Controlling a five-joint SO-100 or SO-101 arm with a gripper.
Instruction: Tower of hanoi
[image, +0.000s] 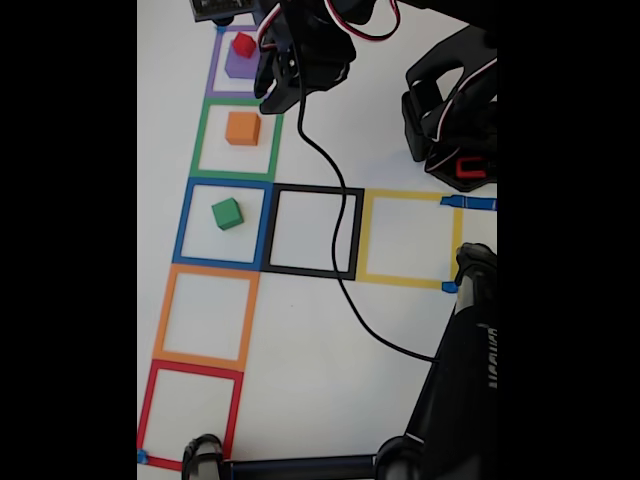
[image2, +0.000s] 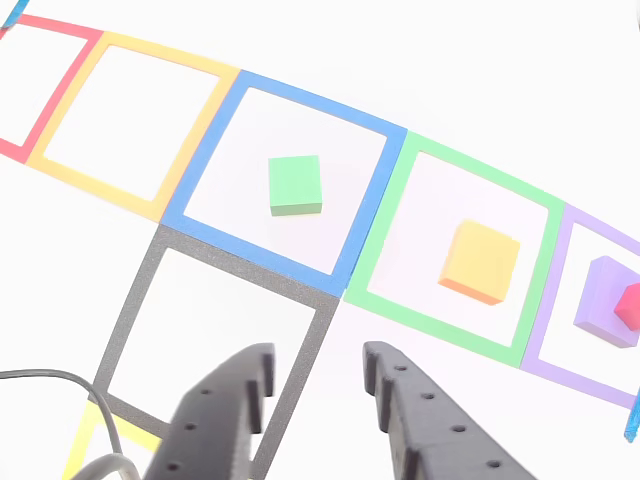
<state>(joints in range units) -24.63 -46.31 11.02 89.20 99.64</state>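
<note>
The red cube (image: 244, 44), the tiniest, sat on top of the purple cube (image: 238, 66) inside the purple tape square (image: 213, 78) at the far left of the fixed view. That pairing fits the puzzle's rule of small over large, so it read as a legal interim stack. The orange cube (image: 242, 128) stood alone in the green tape square (image: 203, 140) just nearer, and the green cube (image: 227, 213) lay alone, slightly turned, in the blue tape square (image: 183, 225) nearer still. Each square seemed to serve as a peg, which would explain why the cubes were kept one to a square or stacked and sat well inside the outlines.

In the other view the gripper (image2: 320, 368) hung above the worktop (image2: 460, 420) with its two dark fingers (image2: 232, 395) spread apart and nothing between them. It stood over the edge of the black tape square (image2: 128, 325), near the blue and green squares but touching no cube. The open stance suggested readiness for a pick, most likely of the green cube so it could go onto another block.

The nearer orange tape square (image: 162, 325), red tape square (image: 146, 410) and the yellow tape square (image: 365, 240) to the right held nothing. A black cable (image: 345, 290) trailed across the black square toward the near right.
</note>
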